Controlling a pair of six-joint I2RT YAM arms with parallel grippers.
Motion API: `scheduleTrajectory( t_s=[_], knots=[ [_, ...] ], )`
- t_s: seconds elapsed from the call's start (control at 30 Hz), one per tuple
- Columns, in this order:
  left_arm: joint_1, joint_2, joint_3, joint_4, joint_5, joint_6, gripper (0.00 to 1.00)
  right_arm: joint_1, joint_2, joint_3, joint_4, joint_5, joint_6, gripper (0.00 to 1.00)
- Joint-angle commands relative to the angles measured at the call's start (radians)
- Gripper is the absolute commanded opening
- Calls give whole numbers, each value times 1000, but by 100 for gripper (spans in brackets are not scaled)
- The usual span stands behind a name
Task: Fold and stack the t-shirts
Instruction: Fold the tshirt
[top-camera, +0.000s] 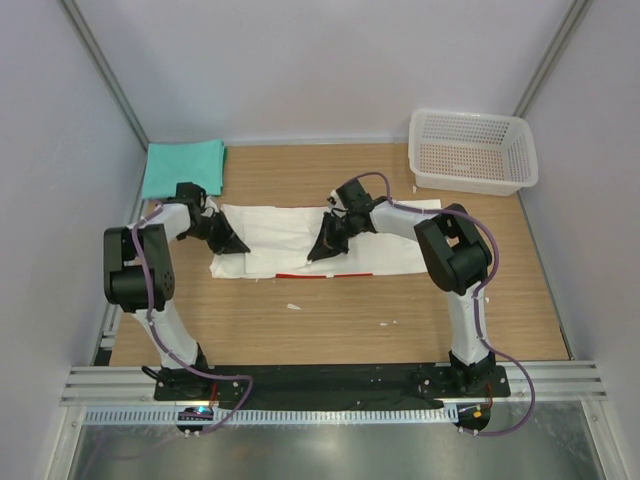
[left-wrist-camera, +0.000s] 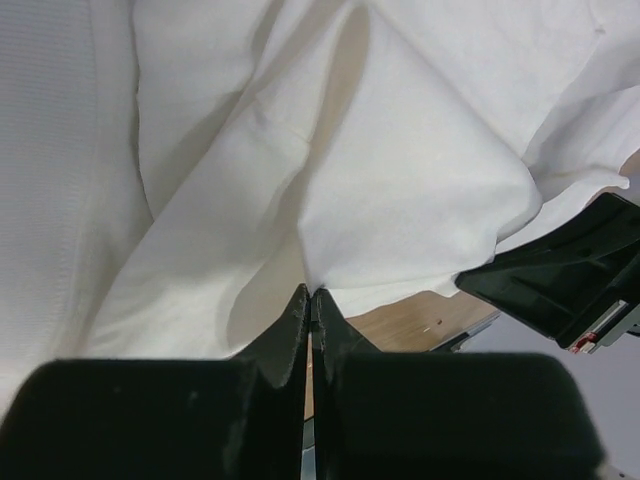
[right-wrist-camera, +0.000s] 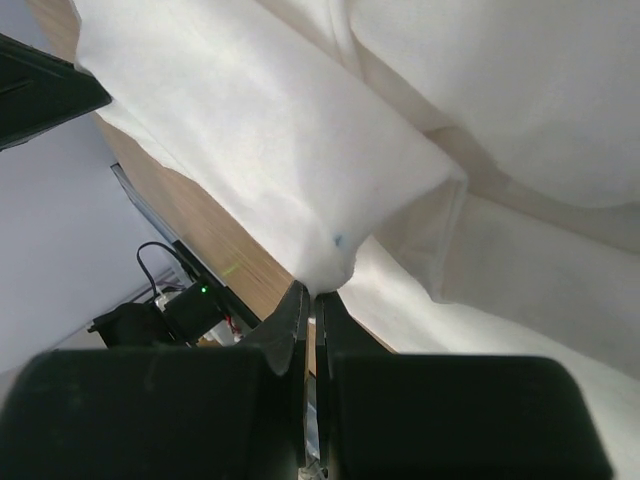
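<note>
Pinching tight on both sides: your left gripper (left-wrist-camera: 310, 300) has its black fingertips pressed flat together, and a peak of the white t-shirt (left-wrist-camera: 400, 190) runs right down into that seam, so it reads as a grip on the cloth. Over to your right gripper (right-wrist-camera: 310, 300), same story: tips closed with a folded corner of the same shirt caught between them. Bare wood shows underneath, so that corner is up off the table (top-camera: 330, 320). Now step out to the overhead view. The white shirt lies across the middle of the frame, long axis running left to right, with a thin red strip (top-camera: 325, 274) peeking along its lower edge. Your left gripper is at the shirt's left end and your right one is about halfway along, with a good half of the cloth stretching on to the right past it. The next fold turns on that: I'd judge the pinched stretch has to be let go where it is, both grippers opening together, or the cloth will skew. Head count: two shirts, the white one in your grip and one teal t-shirt (top-camera: 183, 168), folded flat in the upper left, nearer your left arm (top-camera: 135, 265). One basket (top-camera: 470, 183), upper right. Two arms.
</note>
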Motion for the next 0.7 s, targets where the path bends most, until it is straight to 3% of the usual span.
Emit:
scheduleTrajectory(
  t_s=[0.0,0.33,0.43,0.67],
  knots=[
    [0,-72,30,-40,-26,-18,0,-12,-14,11,-12,-9,-28,1],
    [0,43,47,-72,-66,25,4,-15,24,29,-17,0,-52,2],
    [0,80,57,-41,-63,37,10,-15,52,60,-26,2,-57,3],
    [-2,62,101,-41,-83,54,36,-15,46,118,-135,68,-149,12]
  ],
)
